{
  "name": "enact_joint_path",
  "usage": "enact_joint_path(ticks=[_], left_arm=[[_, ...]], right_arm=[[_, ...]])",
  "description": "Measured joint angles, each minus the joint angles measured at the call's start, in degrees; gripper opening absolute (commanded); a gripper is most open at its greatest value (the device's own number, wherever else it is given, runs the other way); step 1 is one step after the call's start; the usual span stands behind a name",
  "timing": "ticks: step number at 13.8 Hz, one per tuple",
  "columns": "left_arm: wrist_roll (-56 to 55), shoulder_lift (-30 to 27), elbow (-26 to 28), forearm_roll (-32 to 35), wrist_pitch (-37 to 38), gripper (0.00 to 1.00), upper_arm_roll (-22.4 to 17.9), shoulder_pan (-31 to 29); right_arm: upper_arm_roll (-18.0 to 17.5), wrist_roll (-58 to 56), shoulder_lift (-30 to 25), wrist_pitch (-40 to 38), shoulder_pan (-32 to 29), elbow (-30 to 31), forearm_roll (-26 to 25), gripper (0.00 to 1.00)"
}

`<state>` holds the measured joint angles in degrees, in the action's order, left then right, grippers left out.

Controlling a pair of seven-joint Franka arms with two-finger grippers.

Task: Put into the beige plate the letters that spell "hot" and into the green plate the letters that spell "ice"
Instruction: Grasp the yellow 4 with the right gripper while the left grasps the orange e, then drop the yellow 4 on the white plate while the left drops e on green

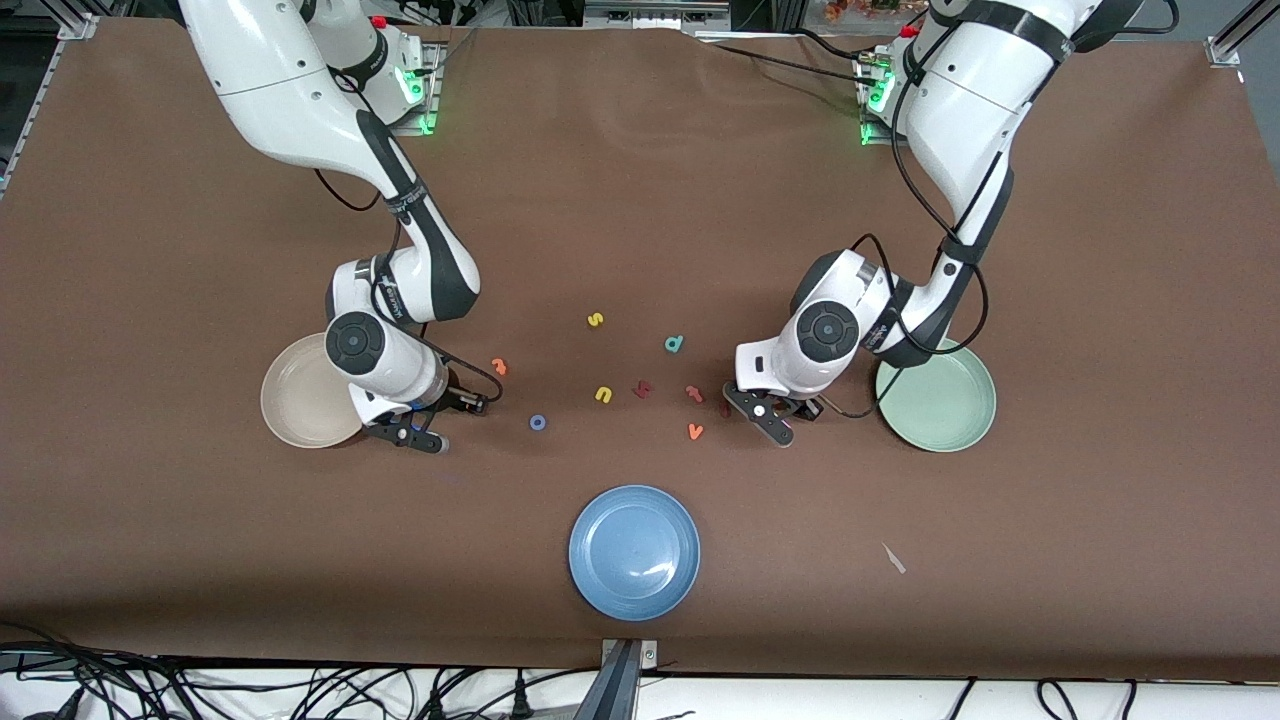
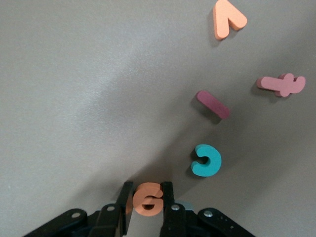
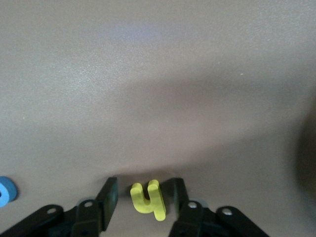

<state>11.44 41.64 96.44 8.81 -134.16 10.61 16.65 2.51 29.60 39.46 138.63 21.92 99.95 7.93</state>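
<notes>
Plates: beige plate [image 1: 300,400] and green plate [image 1: 945,405] both empty. Left hand [image 2: 147,202] narrowed around orange "e" [image 2: 147,199]; right hand [image 3: 143,200] half-narrowed astride yellow "h" [image 3: 147,198], not yet gripped.

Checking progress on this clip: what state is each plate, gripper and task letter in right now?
beige plate: empty where visible
green plate: empty
blue plate: empty
left gripper: shut on orange "e"
orange "e": gripped, on the table
right gripper: open, straddling yellow "h"
yellow "h": flat on table, not gripped
blue "o": loose on table
teal "c": loose on table
dark red "i": loose on table
</notes>
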Motion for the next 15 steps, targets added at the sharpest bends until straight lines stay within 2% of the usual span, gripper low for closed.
enact_joint_path(ticks=[1, 3, 6, 8, 10, 12, 15], left_arm=[[0.00, -0.40, -0.40, 0.00, 1.48, 0.00, -0.03, -0.16], [0.05, -2.39, -1.25, 0.00, 6.64, 0.00, -0.32, -0.64], [4.84, -6.22, -1.50, 0.01, 14.43, 0.00, -0.74, -4.25], [9.86, -7.21, -1.43, 0.01, 17.07, 0.00, -0.87, -8.45], [13.91, -7.23, -0.86, 0.01, 17.55, 0.00, -0.97, -12.60], [16.49, -7.09, 0.08, 0.02, 17.54, 0.00, -1.01, -15.97], [17.55, -6.39, 2.74, 0.19, 16.00, 0.00, -1.01, -18.77]], right_arm=[[0.04, 0.00, -0.06, -0.04, 0.00, 0.02, 0.00, 0.06], [0.05, 0.01, -0.16, -0.09, -0.01, 0.04, 0.00, 0.00], [0.04, -0.01, -0.21, -0.25, 0.01, 0.03, 0.00, 0.00], [0.74, -1.86, -0.78, -4.44, 0.00, -1.18, -0.02, 0.00], [3.92, -8.04, -3.13, -11.71, -0.12, -2.92, -0.02, 0.00], [7.70, -15.49, -6.16, -15.38, -0.49, -2.32, 0.00, 0.00], [11.80, -25.71, -8.68, -12.84, -0.99, 2.32, 0.03, 0.00]])
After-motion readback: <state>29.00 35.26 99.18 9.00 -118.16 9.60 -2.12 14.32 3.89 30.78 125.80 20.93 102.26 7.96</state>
